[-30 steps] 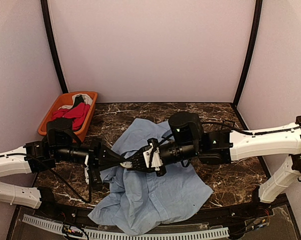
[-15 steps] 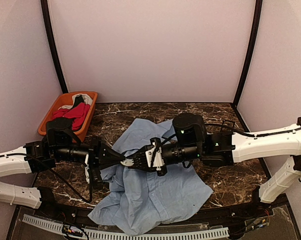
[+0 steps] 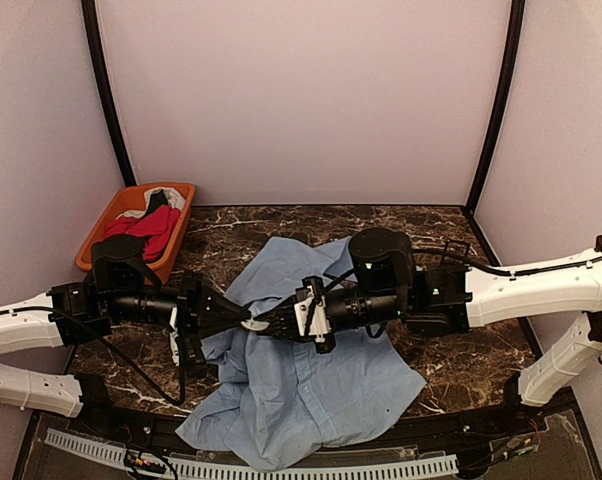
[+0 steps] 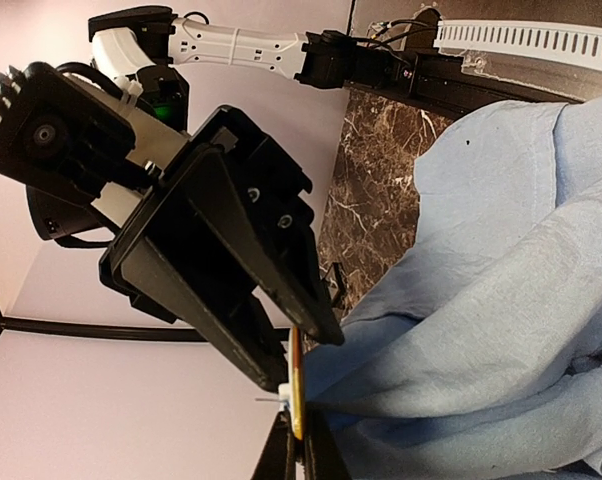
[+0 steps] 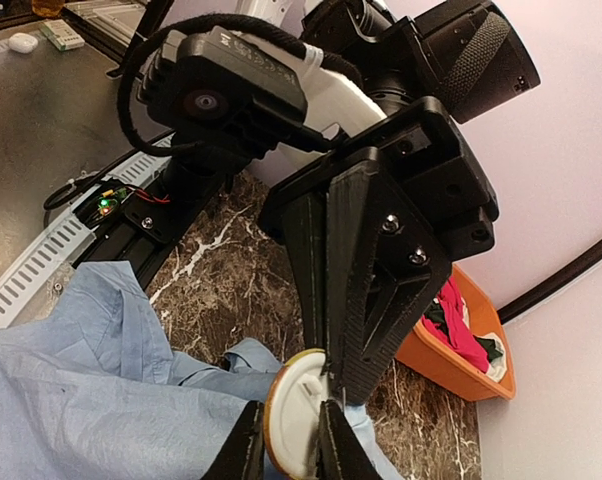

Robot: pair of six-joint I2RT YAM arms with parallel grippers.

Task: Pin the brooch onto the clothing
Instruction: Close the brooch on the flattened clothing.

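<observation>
Left gripper (image 3: 242,322) first: its jaws are pinched shut on the rim of the brooch (image 5: 293,428), a small white disc with a yellowish edge. It meets the right gripper (image 3: 266,326) nose to nose above the middle of the shirt (image 3: 311,390). The right jaws stand narrow, one finger on each side of the disc. I cannot tell whether they press on it or only flank it.

Well below the disc lies a fold of the light blue shirt. The pin has not entered the cloth. The rest of the shirt lies crumpled across the marble table (image 3: 451,365), loose and with nothing holding it down.

The main risk, as I judge it, is the thin rim grip. If the right jaws close off-centre, the disc may twist or pop out of both grippers and drop into the folds. The two sets of fingers are crowded, so a small misalignment could knock them together. Because the cloth is slack, a push on the pin may only shove the fold away, or catch several layers at once. Pulling away could drag the whole shirt.

Farther off, at the back left corner, an orange basket (image 3: 99,232) of red, black and white garments sits well apart from the work.
</observation>
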